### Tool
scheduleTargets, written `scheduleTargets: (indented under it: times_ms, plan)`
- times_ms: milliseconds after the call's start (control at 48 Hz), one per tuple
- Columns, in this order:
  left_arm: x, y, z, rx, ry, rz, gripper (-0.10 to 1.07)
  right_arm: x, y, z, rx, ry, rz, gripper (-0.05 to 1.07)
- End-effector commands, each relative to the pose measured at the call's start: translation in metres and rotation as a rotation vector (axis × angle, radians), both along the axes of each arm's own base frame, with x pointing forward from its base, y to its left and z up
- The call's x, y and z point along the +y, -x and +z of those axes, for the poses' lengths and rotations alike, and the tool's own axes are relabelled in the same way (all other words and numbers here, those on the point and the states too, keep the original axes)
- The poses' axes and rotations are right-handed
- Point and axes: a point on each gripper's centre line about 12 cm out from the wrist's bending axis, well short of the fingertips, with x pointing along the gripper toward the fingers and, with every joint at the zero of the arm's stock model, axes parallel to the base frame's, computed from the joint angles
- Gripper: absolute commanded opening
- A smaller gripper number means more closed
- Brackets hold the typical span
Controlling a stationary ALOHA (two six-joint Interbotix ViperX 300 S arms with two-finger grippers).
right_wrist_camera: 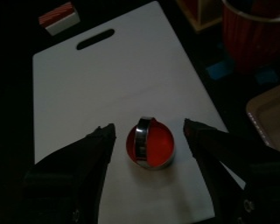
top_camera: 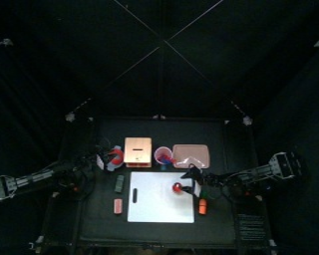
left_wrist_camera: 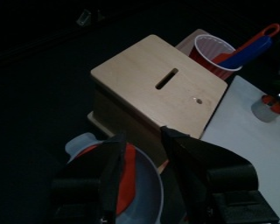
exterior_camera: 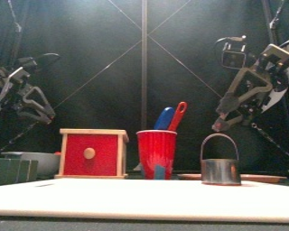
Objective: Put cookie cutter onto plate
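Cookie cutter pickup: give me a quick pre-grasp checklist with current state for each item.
1. Right pincer open: ok, its jaws stand wide apart.
2. Cookie cutter centred between the jaws: ok in the right wrist view; it lies on the white board, not yet gripped.
3. Cutter free of neighbours: ok, bare board all around it.
4. Plate free to receive: ok, nothing seen lying in it from above.
5. Path to the plate: cannot tell; the red cup with tools stands right beside the plate.
6. Left pincer out of the way: ok, it hangs near the wooden box, away from the cutter.
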Motion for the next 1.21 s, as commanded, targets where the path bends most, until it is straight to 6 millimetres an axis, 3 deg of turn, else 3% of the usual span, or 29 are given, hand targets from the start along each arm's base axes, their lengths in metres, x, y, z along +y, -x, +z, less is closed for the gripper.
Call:
scheduleTargets:
  times_ms: [0,167,438,583,854,1188]
  plan:
    - [0.002,-0.004,0.01,-0.024,-0.022,-0.007,0.78,-0.001,0.0,0.012,-0.043,-0.002,0.001,0.95]
    - [-0.005,-0.011,0.016,-0.031,-0.088,-0.076,0.78,0.0,0.0,0.014,-0.043,-0.01,0.001,0.95]
    - [-0.058,-0.032,0.022,-0.037,-0.271,-0.448,0.78,0.003,-0.001,0.008,0.01,-0.07,-0.009,0.95]
    - [-0.076,-0.037,0.023,-0.077,-0.281,-0.543,0.78,0.004,-0.003,0.006,0.029,-0.102,-0.02,0.95]
    - [-0.084,-0.056,0.013,-0.097,-0.268,-0.59,0.78,0.006,-0.019,-0.009,0.094,-0.105,-0.024,0.94]
    - [-0.087,-0.1,-0.003,-0.043,-0.253,-0.631,0.78,0.004,-0.036,-0.027,0.165,-0.101,-0.029,0.89]
